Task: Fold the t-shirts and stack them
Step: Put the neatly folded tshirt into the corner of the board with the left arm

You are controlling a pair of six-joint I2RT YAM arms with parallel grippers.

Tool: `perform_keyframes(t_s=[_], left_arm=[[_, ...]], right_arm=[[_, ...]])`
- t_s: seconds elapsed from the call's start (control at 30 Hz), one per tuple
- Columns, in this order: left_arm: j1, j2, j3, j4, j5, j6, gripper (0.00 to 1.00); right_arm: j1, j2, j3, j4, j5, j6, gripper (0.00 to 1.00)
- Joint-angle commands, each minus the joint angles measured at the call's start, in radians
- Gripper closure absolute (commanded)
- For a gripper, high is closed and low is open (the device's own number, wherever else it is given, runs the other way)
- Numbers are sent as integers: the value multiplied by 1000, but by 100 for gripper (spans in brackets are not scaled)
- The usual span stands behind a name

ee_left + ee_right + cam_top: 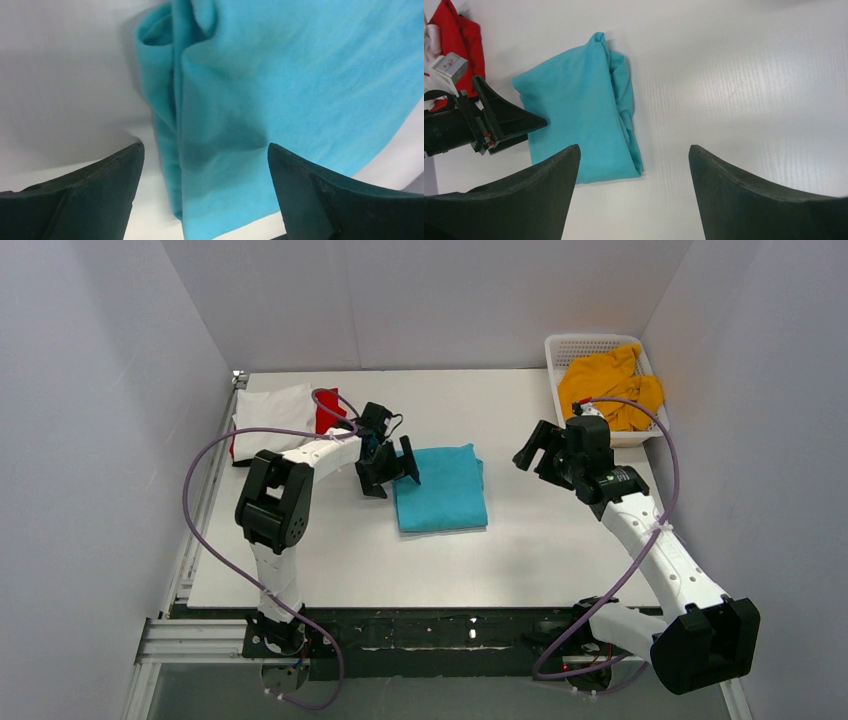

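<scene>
The turquoise t-shirt [441,488] lies folded into a rectangle at the table's middle; it also shows in the left wrist view [280,90] and the right wrist view [579,120]. My left gripper [388,468] is open and empty, its jaws just above the shirt's left edge. My right gripper [537,452] is open and empty, raised to the right of the shirt. The mustard-yellow t-shirt [610,385] is bunched in the basket. The white t-shirt [272,412] lies folded at the far left with the red t-shirt [325,420] under it. The black t-shirt is barely visible beneath them.
A white plastic lattice basket [562,346] stands at the back right corner. White walls close in the table on three sides. A metal rail [205,500] runs along the table's left edge. Purple cables loop from both arms.
</scene>
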Motion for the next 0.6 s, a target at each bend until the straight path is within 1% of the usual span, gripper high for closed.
perform_keyframes(t_s=[0.0, 0.1, 0.27, 0.4, 0.47, 0.57], left_arm=[[-55, 78, -17, -68, -139, 45, 9], [-82, 99, -15, -98, -186, 33, 16], [-108, 138, -12, -80, -232, 8, 29], [-134, 168, 24, -88, -247, 22, 33], [-152, 188, 55, -127, -279, 35, 37], [-171, 226, 95, -182, -316, 39, 50]], right_arm=[[-4, -29, -4, 27, 50, -29, 12], [-6, -22, -12, 26, 51, -38, 12], [-9, 8, -28, 28, 39, -41, 12], [-14, 30, -41, 33, 44, -38, 13], [-18, 37, -46, 34, 56, -32, 13], [-23, 42, -50, 33, 64, -32, 13]])
